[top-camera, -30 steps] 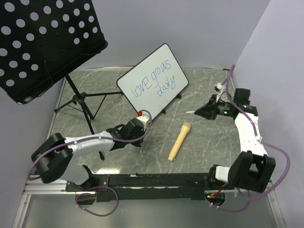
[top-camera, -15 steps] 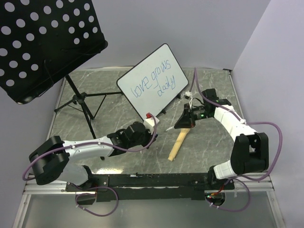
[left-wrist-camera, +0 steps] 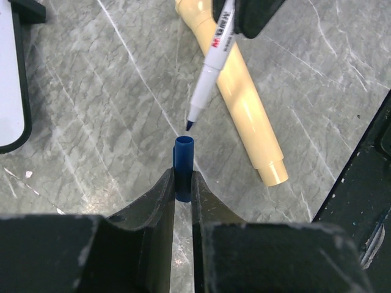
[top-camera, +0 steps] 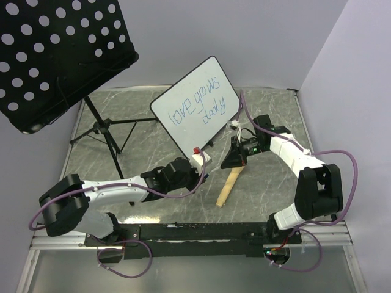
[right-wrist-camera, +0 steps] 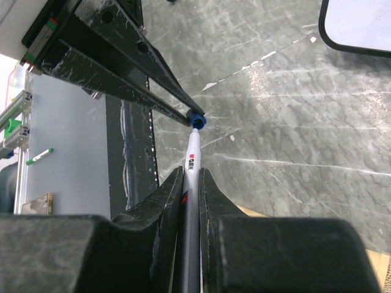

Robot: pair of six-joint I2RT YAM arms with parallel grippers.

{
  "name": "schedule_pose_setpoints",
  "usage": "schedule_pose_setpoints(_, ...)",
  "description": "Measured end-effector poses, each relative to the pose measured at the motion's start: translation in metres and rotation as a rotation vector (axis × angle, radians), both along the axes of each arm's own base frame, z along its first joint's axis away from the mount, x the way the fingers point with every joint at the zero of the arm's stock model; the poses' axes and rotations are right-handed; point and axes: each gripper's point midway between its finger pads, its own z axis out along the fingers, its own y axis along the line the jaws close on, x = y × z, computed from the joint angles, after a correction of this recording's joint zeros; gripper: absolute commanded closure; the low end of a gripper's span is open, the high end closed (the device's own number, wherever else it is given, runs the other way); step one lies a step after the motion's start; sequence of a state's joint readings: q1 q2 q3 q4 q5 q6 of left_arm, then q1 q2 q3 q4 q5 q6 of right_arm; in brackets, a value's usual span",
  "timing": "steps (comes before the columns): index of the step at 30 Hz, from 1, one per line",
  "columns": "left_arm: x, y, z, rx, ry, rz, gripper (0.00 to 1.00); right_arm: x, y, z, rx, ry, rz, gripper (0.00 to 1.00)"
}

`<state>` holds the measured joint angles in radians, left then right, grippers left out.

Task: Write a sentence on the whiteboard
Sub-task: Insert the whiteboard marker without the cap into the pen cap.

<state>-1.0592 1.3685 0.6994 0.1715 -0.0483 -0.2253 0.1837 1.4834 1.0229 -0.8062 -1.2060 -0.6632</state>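
The whiteboard (top-camera: 197,105) leans tilted at the back centre. The sentence (top-camera: 201,104), "love grows daily", is on it in blue, in two lines. My left gripper (top-camera: 204,173) is shut on a blue marker cap (left-wrist-camera: 183,160) with its open end facing away. My right gripper (top-camera: 231,161) is shut on a white marker (right-wrist-camera: 193,157). The marker's tip (left-wrist-camera: 189,126) points at the cap's mouth with a small gap. In the right wrist view the cap (right-wrist-camera: 196,119) sits right at the marker's tip. Both grippers meet in front of the board.
A beige tube (top-camera: 229,183) lies on the marble table under the right gripper. A black music stand panel with round holes (top-camera: 55,55) on a tripod (top-camera: 104,131) stands at the back left. The board's corner shows in the left wrist view (left-wrist-camera: 9,79).
My right arm moved left towards the cap with the marker. My left gripper moved right with the cap. Marker tip and cap now nearly meet.
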Motion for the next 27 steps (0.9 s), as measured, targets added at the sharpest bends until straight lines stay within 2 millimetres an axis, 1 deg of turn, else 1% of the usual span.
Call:
schedule_pose_setpoints(5, -0.0031, -0.0026, -0.0001, 0.003, -0.002, -0.012, 0.86, 0.0018, -0.0002, 0.0008, -0.005, -0.007, -0.002, 1.0)
schedule_pose_setpoints(14, -0.0048, -0.0031, -0.0005, 0.006, -0.002, -0.016, 0.86, 0.0017, 0.0004, -0.005, -0.013, 0.012, 0.006, 1.0)
schedule_pose_setpoints(27, -0.0043, -0.0041, 0.0011, 0.003, -0.004, -0.016, 0.86, -0.0032, 0.004, -0.0063, -0.017, 0.024, 0.035, 1.0)
